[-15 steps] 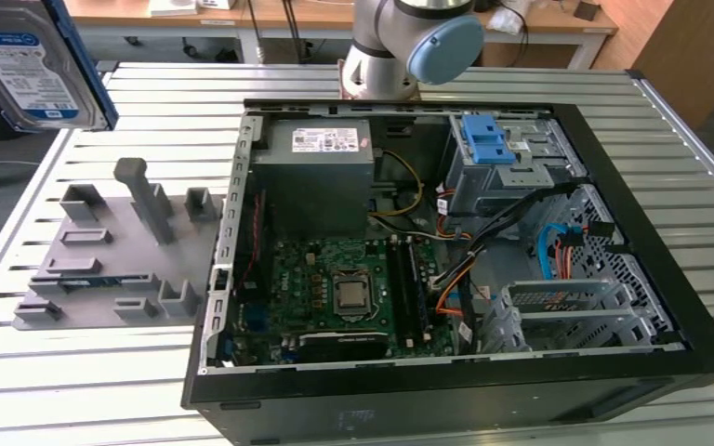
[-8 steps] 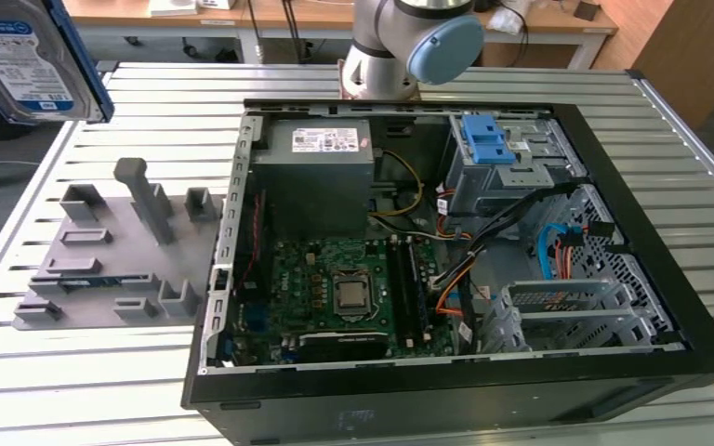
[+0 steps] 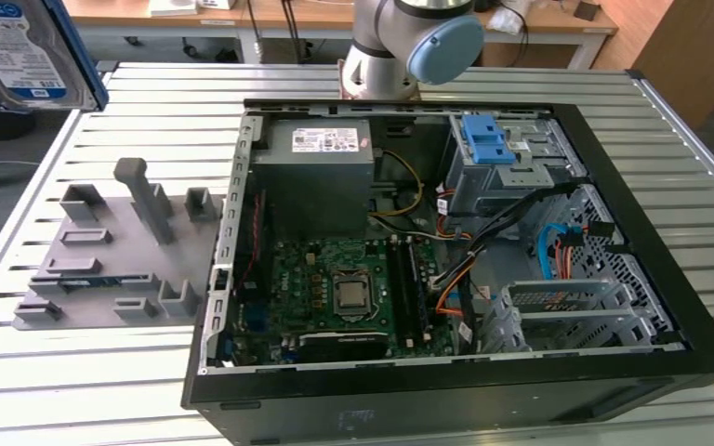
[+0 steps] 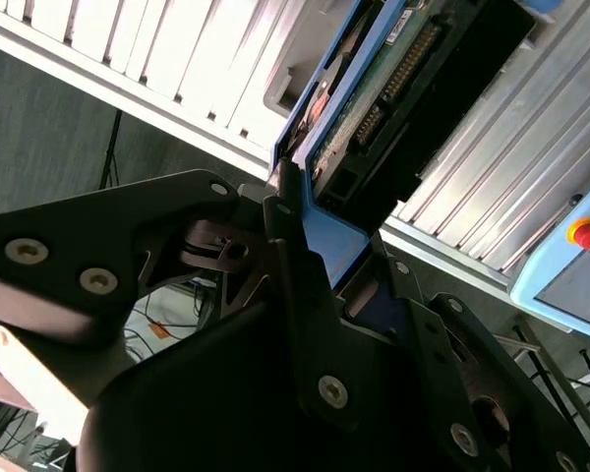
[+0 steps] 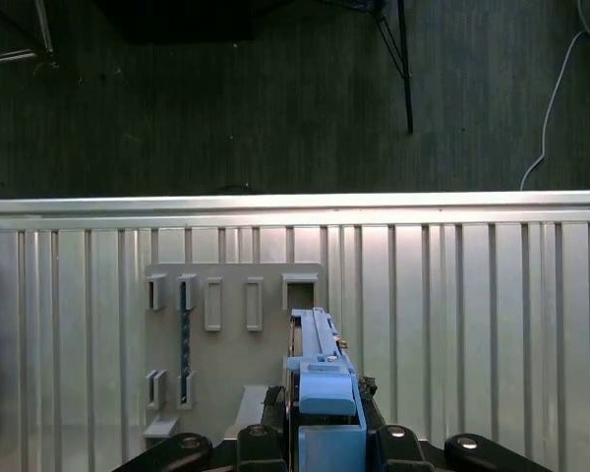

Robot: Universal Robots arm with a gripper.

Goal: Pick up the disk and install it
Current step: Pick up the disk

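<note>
Gripper (image 4: pixel 326 254) clamped on the disk (image 4: pixel 393 93), with its fingers (image 4: pixel 281 211) closed against the blue bracket at one end. In the first wrist view the disk is seen edge-on, held over the grey holder plate (image 5: pixel 231 329) on the slatted table (image 5: pixel 452 315). In the exterior view the disk (image 3: pixel 16 56) hangs at the upper left, label facing out, well apart from the open case (image 3: pixel 456 390).

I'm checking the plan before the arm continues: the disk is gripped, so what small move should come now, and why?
Probably carry it sideways toward the open computer case. The gripper is shut on the disk, which hangs high at the exterior view's left, clear of the grey holder plate and apart from the case.
</note>
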